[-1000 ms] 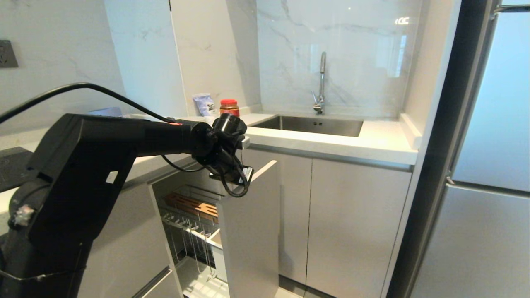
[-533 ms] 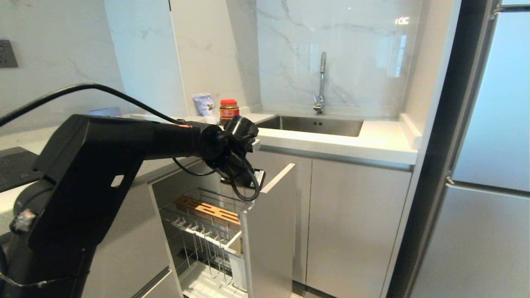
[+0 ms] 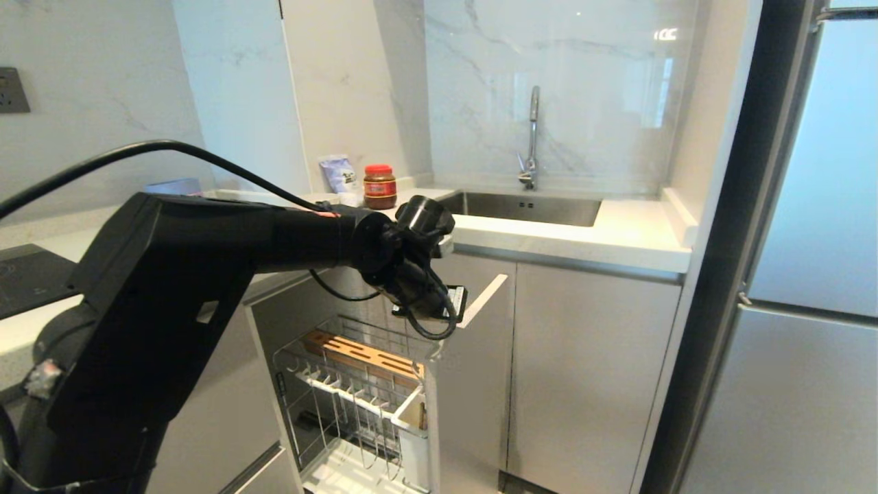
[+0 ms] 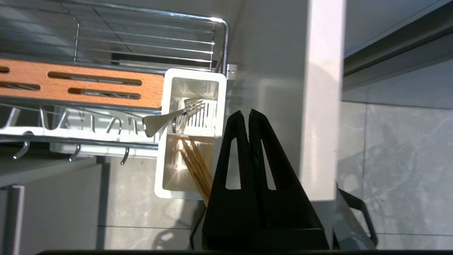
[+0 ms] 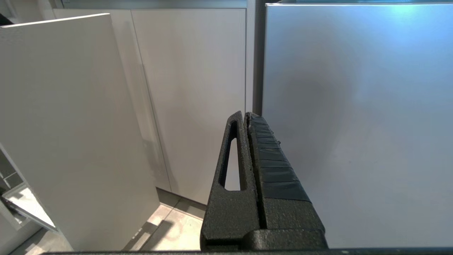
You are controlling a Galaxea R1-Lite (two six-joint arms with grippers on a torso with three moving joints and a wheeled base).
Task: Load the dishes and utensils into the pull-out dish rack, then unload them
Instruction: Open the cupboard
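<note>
1. The dish rack (image 3: 357, 384) stands pulled out from the cabinet below the worktop (image 3: 617, 240).
2. The left pincer (image 4: 249, 115) is closed and empty, pushing the rack's front panel (image 4: 324, 106) out from the inside.
3. The fork (image 4: 170, 118) and chopsticks (image 4: 194, 163) stand in the rack's white caddy (image 4: 161, 156).
4. The right pincer (image 5: 246, 117) is closed, off to the side of the rack.
</note>
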